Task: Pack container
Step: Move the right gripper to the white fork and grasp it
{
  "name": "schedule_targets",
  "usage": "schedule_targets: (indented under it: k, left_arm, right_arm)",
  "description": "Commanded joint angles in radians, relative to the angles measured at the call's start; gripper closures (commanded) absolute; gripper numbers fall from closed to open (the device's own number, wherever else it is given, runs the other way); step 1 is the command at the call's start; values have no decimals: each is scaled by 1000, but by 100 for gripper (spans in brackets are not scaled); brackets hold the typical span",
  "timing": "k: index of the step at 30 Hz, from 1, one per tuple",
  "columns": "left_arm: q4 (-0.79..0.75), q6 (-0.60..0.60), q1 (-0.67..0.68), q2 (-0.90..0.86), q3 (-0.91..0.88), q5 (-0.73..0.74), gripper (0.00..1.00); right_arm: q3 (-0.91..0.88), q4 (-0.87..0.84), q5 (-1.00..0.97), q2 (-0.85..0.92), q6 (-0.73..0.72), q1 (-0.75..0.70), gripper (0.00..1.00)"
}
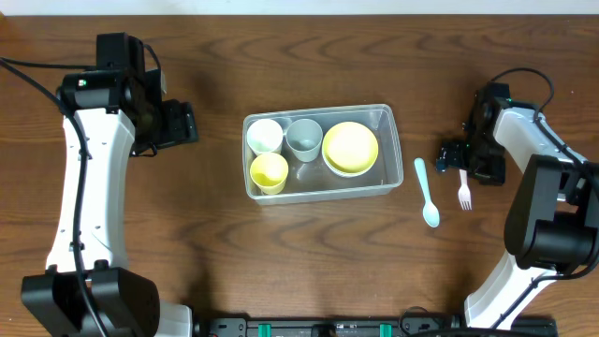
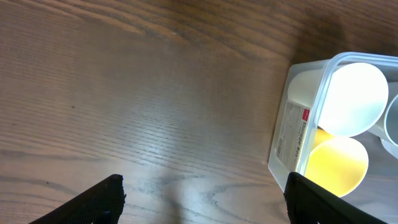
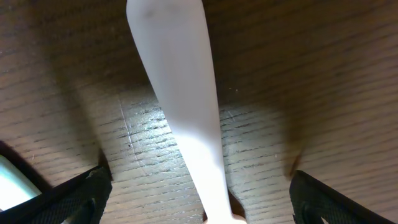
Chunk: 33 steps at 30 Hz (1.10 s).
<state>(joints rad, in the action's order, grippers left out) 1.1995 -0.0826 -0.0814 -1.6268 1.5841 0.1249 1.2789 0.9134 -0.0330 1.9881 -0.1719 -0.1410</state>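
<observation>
The clear container (image 1: 394, 154) sits mid-table and holds a white cup (image 1: 265, 135), a grey cup (image 1: 304, 138), a yellow cup (image 1: 270, 171) and a yellow bowl (image 1: 350, 147) nested in a white one. A pale blue spoon (image 1: 426, 192) and a pale pink fork (image 1: 464, 196) lie to its right. My right gripper (image 1: 459, 159) is open, low over the fork's handle (image 3: 180, 93), with fingers on either side (image 3: 199, 199). My left gripper (image 1: 187, 122) is open and empty left of the container (image 2: 292, 134), above bare wood (image 2: 202, 199).
The left wrist view shows the container's label end with the white cup (image 2: 354, 99) and yellow cup (image 2: 336, 165) inside. The table's far edge runs along the top of the overhead view.
</observation>
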Motion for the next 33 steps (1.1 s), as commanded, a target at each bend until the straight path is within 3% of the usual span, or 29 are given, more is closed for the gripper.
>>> schedule_targets:
  k: [1, 24, 33]
  left_arm:
    - [7, -9, -2, 18, -5, -1, 17]
    - [26, -9, -2, 18, -5, -2, 17]
    - [27, -9, -2, 18, -5, -1, 17]
  right_arm:
    - [-38, -4, -14, 27, 9, -3, 6]
    - [-92, -6, -16, 27, -42, -29, 6]
    - [-92, -6, -16, 27, -41, -51, 25]
